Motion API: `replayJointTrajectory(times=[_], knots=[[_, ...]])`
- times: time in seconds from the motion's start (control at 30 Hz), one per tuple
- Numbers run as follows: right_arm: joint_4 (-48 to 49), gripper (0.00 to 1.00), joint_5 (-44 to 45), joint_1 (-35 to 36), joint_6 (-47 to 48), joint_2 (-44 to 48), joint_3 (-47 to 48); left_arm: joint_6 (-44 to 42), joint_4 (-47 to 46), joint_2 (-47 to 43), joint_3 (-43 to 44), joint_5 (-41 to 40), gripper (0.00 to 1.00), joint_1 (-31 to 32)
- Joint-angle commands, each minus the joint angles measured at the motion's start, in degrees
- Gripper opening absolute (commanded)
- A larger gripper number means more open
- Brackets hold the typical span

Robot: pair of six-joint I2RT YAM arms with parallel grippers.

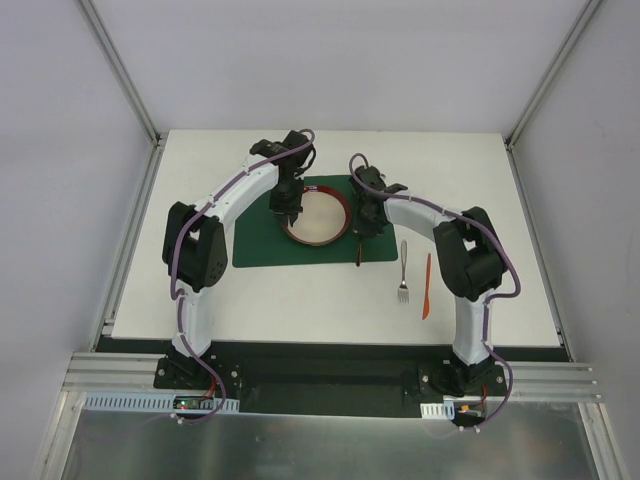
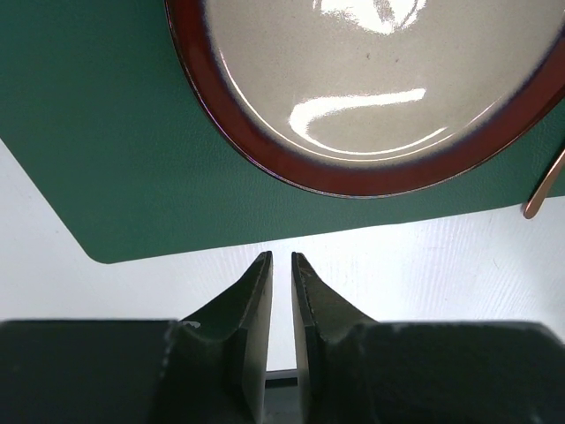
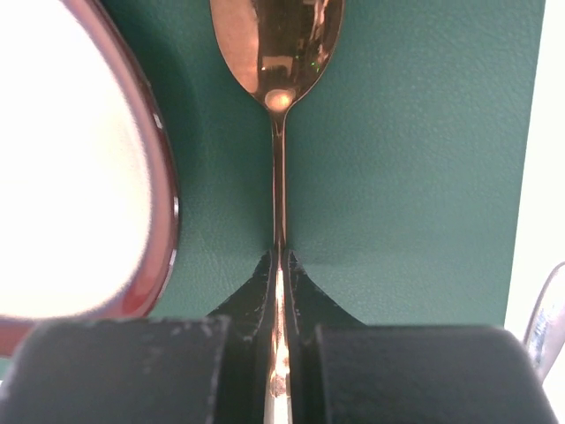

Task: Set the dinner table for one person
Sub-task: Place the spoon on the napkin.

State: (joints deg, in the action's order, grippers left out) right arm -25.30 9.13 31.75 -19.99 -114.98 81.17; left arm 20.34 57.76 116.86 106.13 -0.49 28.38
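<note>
Broadly, the white tabletop point(image 1: 300, 300) fills the middle of the top view, edged by aluminium posts, with both arm bases along its lower side. A dark green placemat point(image 1: 255, 248) lies on it just above centre. A round plate point(image 1: 318, 215) with a reddish-brown rim sits near the middle of the mat.

The left claw point(image 2: 281, 258) hangs over the mat at the plate's left rim in the top view. Its own camera shows the jaws nearly together, with a thin slit between them and nothing in it. Bare tabletop appears as a pale band directly behind the fingertips. The mat's edge is just above them in that frame, and the plate is in the upper right.

The right claw point(image 3: 280, 256) stands at the plate's right side, over the right end of the mat. It is clamped on the handle of a copper-coloured spoon point(image 3: 278, 53), whose bowl points to the top of the wrist frame with green mat behind it. Whether the spoon rests on the mat or is lifted off it cannot be told. The plate's rim curves down the left of that frame, near the spoon but apart from it. The tabletop shows there only as a white strip along the right edge, beyond the mat's border.

Right of the mat in the top view, a silver fork point(image 1: 403, 270) lies on the bare tabletop, tines toward the bottom of the frame. A slim orange utensil point(image 1: 426, 287) lies just to its right, roughly parallel and not touching.
</note>
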Motion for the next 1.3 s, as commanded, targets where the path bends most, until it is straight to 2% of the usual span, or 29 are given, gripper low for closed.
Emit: replayJointTrajectory(times=[0.0,0.67,1.27], knots=[[0.0,0.01,-1.9,-0.1,0.7,-1.7,3.1,1.2,1.4,-1.7,-0.1,0.0,0.14,-0.5],[-6.2,0.00,-1.4,-4.0,5.3,-4.7,12.8,0.7,1.5,-0.7,0.8,0.2,0.14,-1.2],[-3.9,0.00,-4.6,-2.7,3.7,-5.6,10.3,0.7,1.5,-0.2,0.4,0.4,0.13,-1.6]])
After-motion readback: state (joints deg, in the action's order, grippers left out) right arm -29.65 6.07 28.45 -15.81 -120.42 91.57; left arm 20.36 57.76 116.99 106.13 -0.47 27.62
